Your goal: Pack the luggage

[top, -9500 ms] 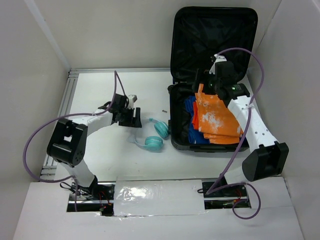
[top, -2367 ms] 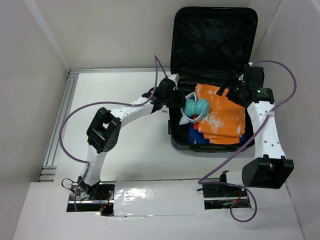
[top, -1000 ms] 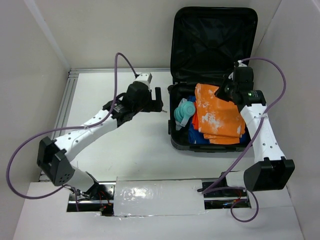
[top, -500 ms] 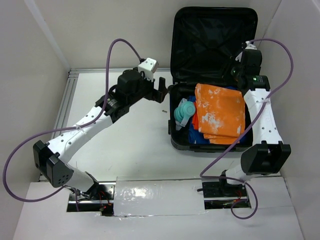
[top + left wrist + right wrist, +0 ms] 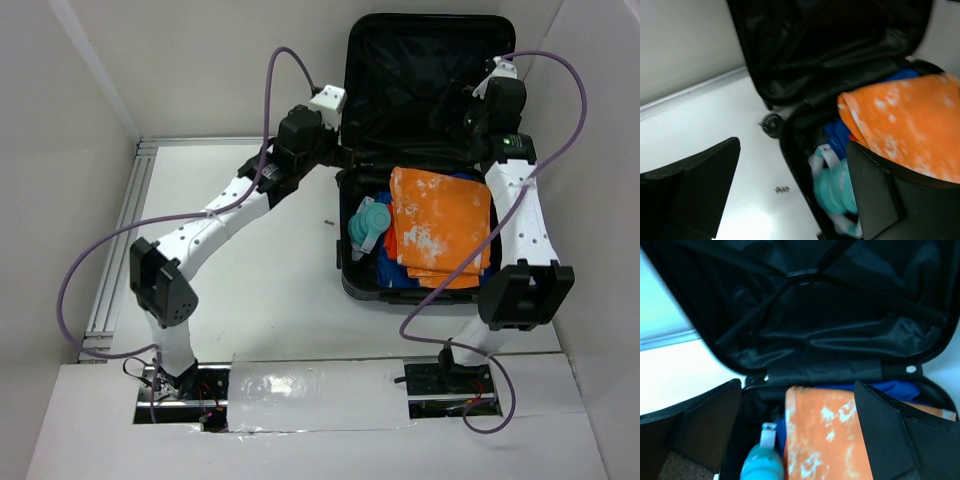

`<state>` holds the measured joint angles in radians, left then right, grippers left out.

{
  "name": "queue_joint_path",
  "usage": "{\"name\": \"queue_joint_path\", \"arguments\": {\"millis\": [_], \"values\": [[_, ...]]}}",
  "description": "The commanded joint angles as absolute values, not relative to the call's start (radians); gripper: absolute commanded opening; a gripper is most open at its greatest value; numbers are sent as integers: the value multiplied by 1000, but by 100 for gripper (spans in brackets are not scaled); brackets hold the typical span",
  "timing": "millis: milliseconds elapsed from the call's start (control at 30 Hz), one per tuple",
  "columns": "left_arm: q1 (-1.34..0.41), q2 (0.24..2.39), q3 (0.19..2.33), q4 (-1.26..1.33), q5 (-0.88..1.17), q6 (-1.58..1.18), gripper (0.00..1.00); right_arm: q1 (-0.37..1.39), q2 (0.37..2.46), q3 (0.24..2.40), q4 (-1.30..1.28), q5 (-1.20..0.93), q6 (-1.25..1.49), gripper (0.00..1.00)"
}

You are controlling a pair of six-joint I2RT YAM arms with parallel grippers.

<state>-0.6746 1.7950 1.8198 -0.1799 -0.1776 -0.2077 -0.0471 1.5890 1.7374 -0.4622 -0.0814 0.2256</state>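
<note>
Finds the luggage (image 5: 346, 282) at the far right of the table (image 5: 240, 270), base flat, lid (image 5: 425, 75) raised against the back wall (image 5: 230, 60) with its black lining bare. Holds, in the base, an orange cloth (image 5: 440, 225) mottled with white, spread over a blue garment (image 5: 398, 272), and teal headphones (image 5: 368, 228) tucked along the left wall. Shows the left gripper (image 5: 785, 200) spread wide and empty, hovering just outside the rear left corner of the case, near a small wheel (image 5: 772, 124). Shows the right gripper (image 5: 795, 432) just as wide, nothing between its fingers, up in front of the lining on the lid's right side. Looks, on that evidence, like packing all but done and lid closing due next. Risks pinching the headphones at the left rim, should any part of them stand proud of the wall; cannot tell from here whether it does. Risks trapping a fold of the orange cloth in the seam, given how close to the right and near rims it lies. Risks rolling or skewing the whole case if pushed at one corner alone. Risks a hard drop of the lid once tipped past upright, with open fingers nudging rather than gripping. Risks a clash of the two wrists, both close to the lid, or a snag of the purple cables (image 5: 272, 75) looping above them.
</note>
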Motion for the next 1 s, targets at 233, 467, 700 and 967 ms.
{"name": "queue_joint_path", "arguments": {"millis": [233,467,700,967], "values": [[-605,2146,2189,3,-433,-185,100,-124,1778,1948,-399,-34,178,100],[-486,2244,2163,199,-335,-330,100,-146,1743,1835,-247,31,170,100],[-428,2355,2235,282,-80,-396,100,-175,1753,1790,-224,-87,179,100],[-377,2333,2170,201,-160,-390,100,0,1773,1805,-156,-229,215,96]]}}
